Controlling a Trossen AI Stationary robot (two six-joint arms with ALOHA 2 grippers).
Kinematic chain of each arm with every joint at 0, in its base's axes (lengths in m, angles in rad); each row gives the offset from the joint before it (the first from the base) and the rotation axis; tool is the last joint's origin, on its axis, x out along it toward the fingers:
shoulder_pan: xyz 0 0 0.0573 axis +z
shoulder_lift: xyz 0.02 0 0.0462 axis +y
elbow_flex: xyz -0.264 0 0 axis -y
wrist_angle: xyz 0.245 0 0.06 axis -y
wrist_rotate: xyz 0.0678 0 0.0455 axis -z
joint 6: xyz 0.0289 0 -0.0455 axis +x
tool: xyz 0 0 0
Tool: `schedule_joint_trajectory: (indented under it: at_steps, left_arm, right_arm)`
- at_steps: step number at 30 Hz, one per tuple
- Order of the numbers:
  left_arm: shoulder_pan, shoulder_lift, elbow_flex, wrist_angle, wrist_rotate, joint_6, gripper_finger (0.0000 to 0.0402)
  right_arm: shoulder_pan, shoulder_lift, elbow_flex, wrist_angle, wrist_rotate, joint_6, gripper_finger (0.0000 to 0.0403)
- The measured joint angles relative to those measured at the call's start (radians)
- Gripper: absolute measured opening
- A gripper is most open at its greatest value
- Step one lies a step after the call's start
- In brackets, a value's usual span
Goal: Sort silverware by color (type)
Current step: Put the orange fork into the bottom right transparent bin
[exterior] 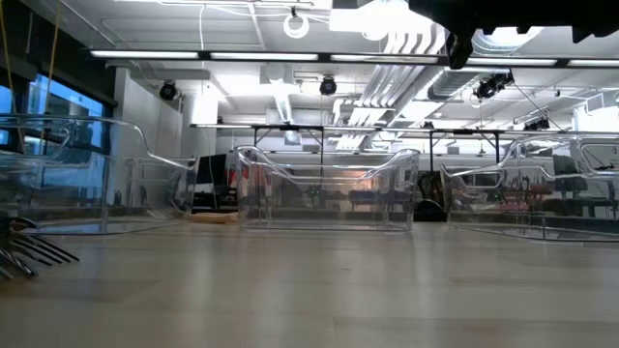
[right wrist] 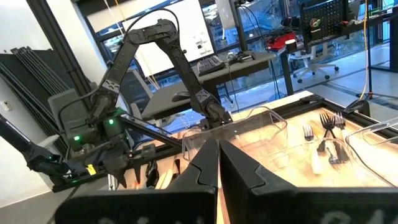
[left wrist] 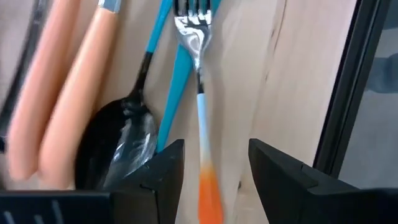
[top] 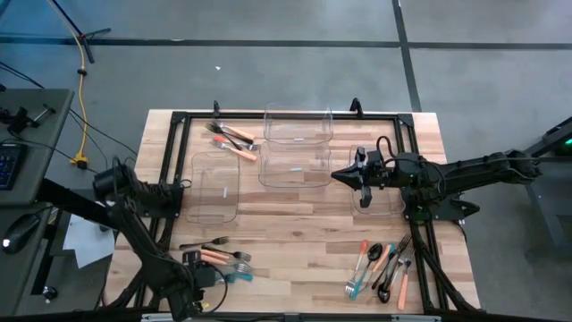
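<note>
Left pincer (left wrist: pixel 211 171) is down over the pile near the tabletop's front-left corner, jaws apart and straddling the orange end of one fork (left wrist: pixel 200 106); nothing gripped yet, gaps showing on both sides of the handle; this looks like the pick step, lining up on a single piece. The fork has a bright metal head and a slim handle running white into orange; beside it lie a teal handle (left wrist: pixel 177 74), a glossy black spoon (left wrist: pixel 127 134) and two fat orange handles (left wrist: pixel 62 93), all touching or nearly so; the next move calls for closing squarely on the fork alone without catching the teal one just beside it, then a lift and a carry to a bin.

Right pincer (top: pixel 342 175) hangs above the middle bins (top: pixel 295 148), fingers pressed together, holding nothing, waiting.

Further out: a second pile (top: pixel 382 266) of orange, teal and black pieces sits near the front-right corner; a third small group (top: pixel 232 137) lies at the back-left, beside the bins; the clear bins across the tabletop's (top: pixel 295 237) middle look empty from above, so sorting is, I judge, barely begun.
</note>
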Motion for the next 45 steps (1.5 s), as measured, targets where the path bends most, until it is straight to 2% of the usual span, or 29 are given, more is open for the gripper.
schedule_joint_trajectory:
  at_steps: [17,25,29,34,36,40,45]
  left_arm:
    - [0.006,0.059,0.002,0.022,0.022,-0.001,0.0167]
    - [0.021,0.091,0.006,0.025,0.066,-0.002,0.0165]
    - [0.033,0.083,0.004,0.018,0.069,-0.002,0.0131]
    - [0.034,0.075,0.001,-0.002,0.063,-0.002,0.0037]
    - [0.034,0.072,0.0,0.001,0.064,-0.002,0.0011]
    - [0.034,0.072,0.0,0.003,0.064,-0.001,0.0017]
    - [0.034,0.07,0.0,0.009,0.064,-0.002,0.0005]
  right_arm:
    - [0.0,0.0,0.0,-0.033,0.0,0.0,0.0]
    - [0.0,0.0,0.0,-0.04,0.0,0.002,0.0]
    - [0.0,0.0,0.0,-0.04,0.0,0.001,0.0]
    - [0.0,0.0,0.0,-0.04,0.0,0.0,0.0]
    - [0.0,0.0,0.0,-0.04,0.0,0.0,0.0]
    - [0.0,0.0,0.0,-0.04,0.0,0.0,0.0]
    - [0.0,0.0,0.0,-0.04,0.0,0.0,0.0]
